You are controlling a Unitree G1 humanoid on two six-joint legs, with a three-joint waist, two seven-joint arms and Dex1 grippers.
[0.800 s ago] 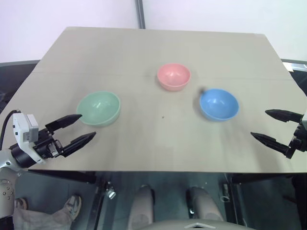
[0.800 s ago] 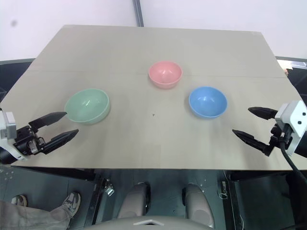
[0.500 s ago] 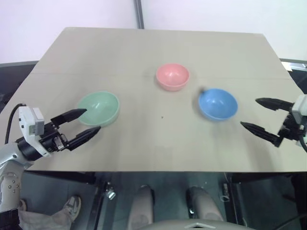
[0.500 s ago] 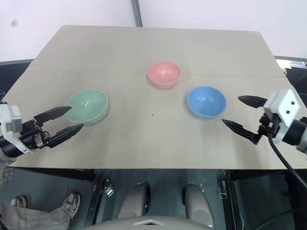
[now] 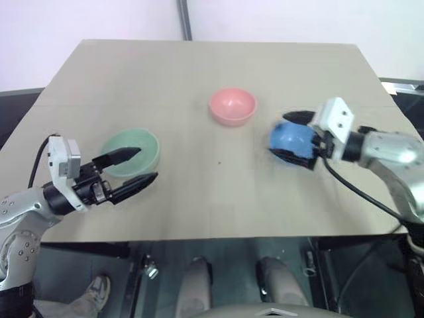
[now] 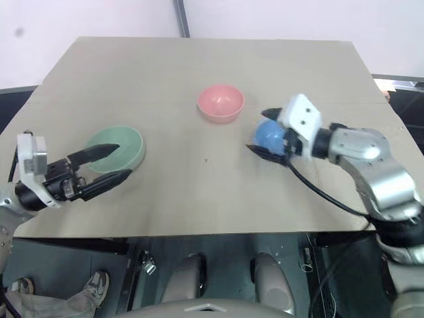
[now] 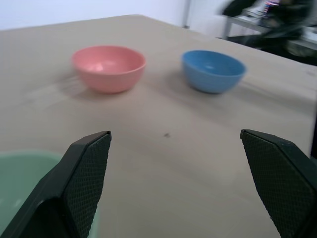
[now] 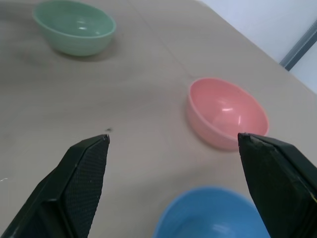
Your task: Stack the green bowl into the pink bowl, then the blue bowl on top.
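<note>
My left gripper (image 5: pixel 131 167) sits low on my left with its two black fingers spread wide, pointing forward and inward; my right arm reaches in from the right, bent at the elbow; my right gripper (image 6: pixel 266 134) points inward too, jaws wide apart.

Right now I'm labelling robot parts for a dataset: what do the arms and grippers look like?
Both arms are silver-grey metal. The left gripper and the right gripper each carry two tapered black fingers; in the wrist views the finger pads show a fine cross-hatched texture. A white boxy module sits on each wrist, and a black cable runs along each arm.
</note>
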